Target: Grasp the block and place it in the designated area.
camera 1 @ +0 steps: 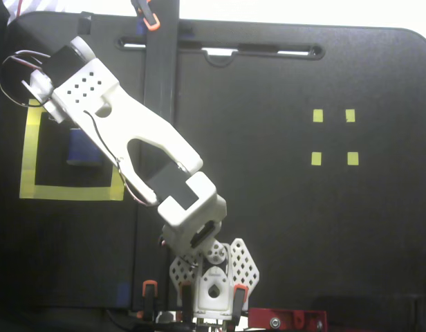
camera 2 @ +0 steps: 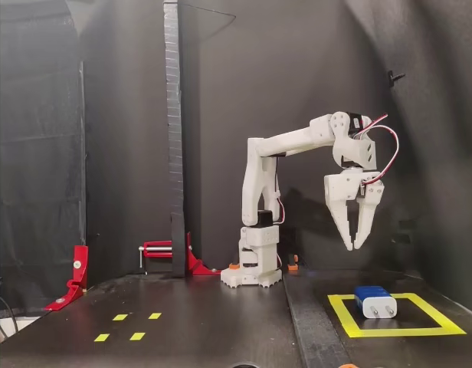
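The dark-blue block (camera 2: 375, 300) lies on the table inside the designated area (camera 2: 390, 332), a square of wide yellow tape, with its silvery prongs facing the camera. In the fixed view from above, the block (camera 1: 81, 148) shows partly under the white arm, within the tape square (camera 1: 68, 191). My gripper (camera 2: 352, 246) hangs well above the block, pointing down, a little left of it. Its fingers are drawn together at the tips with nothing between them. From above, the wrist body hides the fingers.
Four tiny yellow tape squares (camera 1: 332, 136) mark the other side of the table (camera 2: 129, 326). A tall black post (camera 2: 172, 138) stands beside the arm's base (camera 2: 251, 270). Red clamps (camera 2: 74, 277) sit at the left.
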You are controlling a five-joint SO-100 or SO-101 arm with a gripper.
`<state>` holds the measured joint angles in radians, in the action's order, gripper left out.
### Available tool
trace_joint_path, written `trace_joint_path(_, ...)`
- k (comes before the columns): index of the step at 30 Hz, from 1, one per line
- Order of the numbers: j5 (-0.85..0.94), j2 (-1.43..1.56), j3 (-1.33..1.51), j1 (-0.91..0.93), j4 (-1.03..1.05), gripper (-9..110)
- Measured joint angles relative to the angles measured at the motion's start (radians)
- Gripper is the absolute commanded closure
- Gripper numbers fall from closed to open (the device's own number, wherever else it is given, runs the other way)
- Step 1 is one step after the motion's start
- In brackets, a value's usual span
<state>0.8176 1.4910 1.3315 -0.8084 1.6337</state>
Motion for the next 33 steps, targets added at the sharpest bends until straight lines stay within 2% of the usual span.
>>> trace_joint_path(4,-0.081,0.0,0.0,0.0,-0.017,101)
trace_joint_path(8,-0.262,0.0,0.0,-0.002,-0.052,101)
trace_joint_path(14,-0.747,0.0,0.0,0.025,-0.095,101)
trace_joint_path(18,-0.953,0.0,0.0,0.051,-0.1,101)
trace_joint_path(22,-1.015,0.0,0.0,0.074,-0.103,101)
trace_joint_path(33,-1.026,0.0,0.0,0.124,-0.103,102)
